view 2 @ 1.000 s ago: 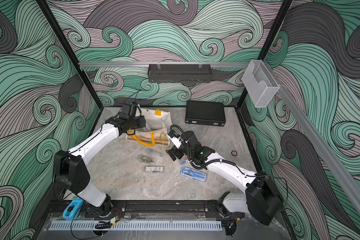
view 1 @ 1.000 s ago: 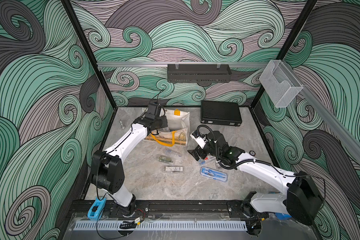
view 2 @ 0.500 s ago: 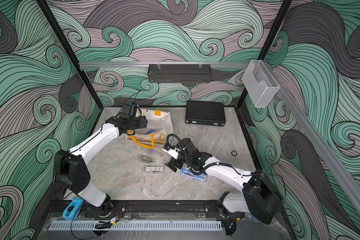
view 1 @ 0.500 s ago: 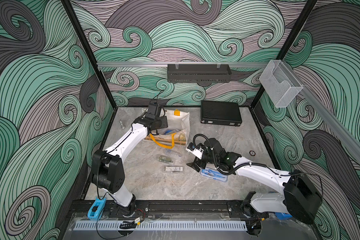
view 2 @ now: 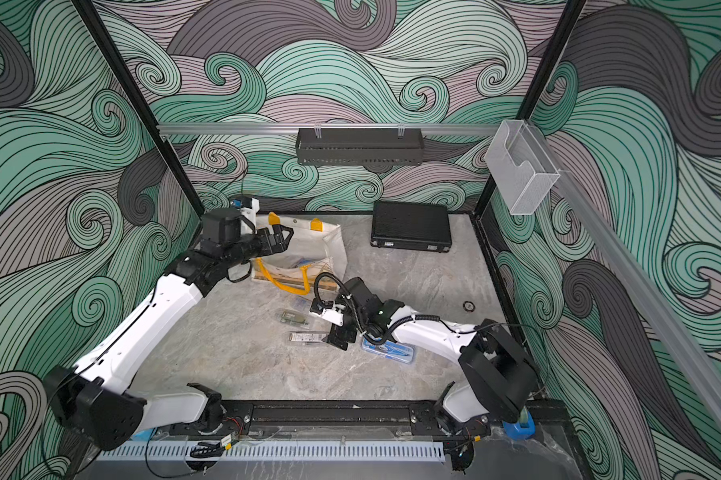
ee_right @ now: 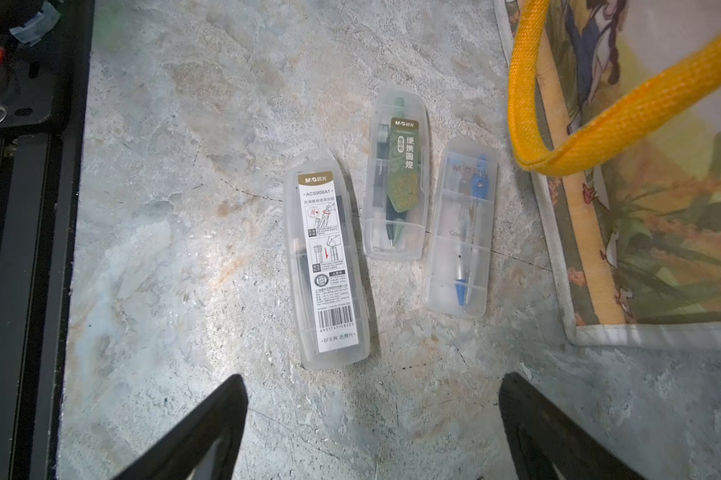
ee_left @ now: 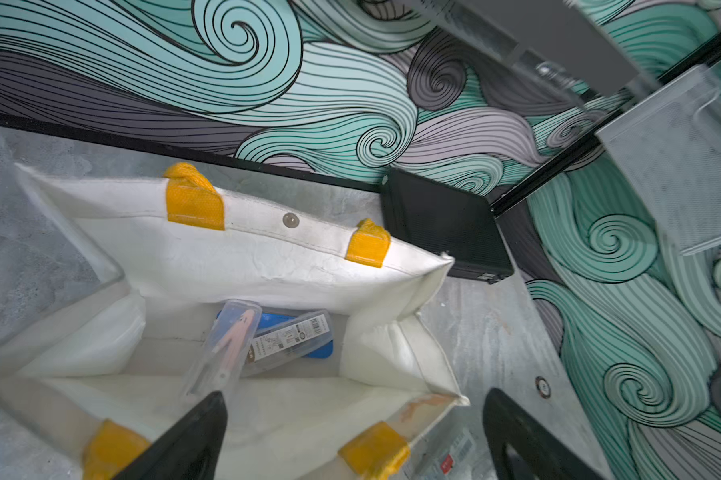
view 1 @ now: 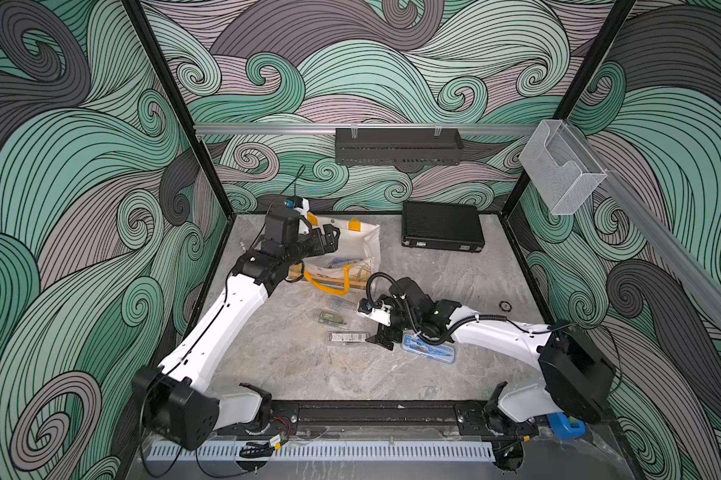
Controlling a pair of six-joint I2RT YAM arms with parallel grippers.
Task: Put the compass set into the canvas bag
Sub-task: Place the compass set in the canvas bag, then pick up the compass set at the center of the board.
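The cream canvas bag stands open at the back left, with yellow handles. Inside it lie a clear compass set case with a pink compass and a labelled case resting on a blue one. My left gripper hangs open over the bag's mouth, holding nothing. Four more clear compass set cases lie on the table: a white-labelled one, a green one, a blue-compass one and a red-marked one. My right gripper is open just short of the first three, empty.
A blue compass case lies under my right forearm. A black hard case sits at the back right. A small black ring lies near the right wall. The bag's loose yellow handle droops beside the cases.
My left gripper has opened above the bag. My right arm has drawn back from the bag toward the front and now hovers by the cases on the table.
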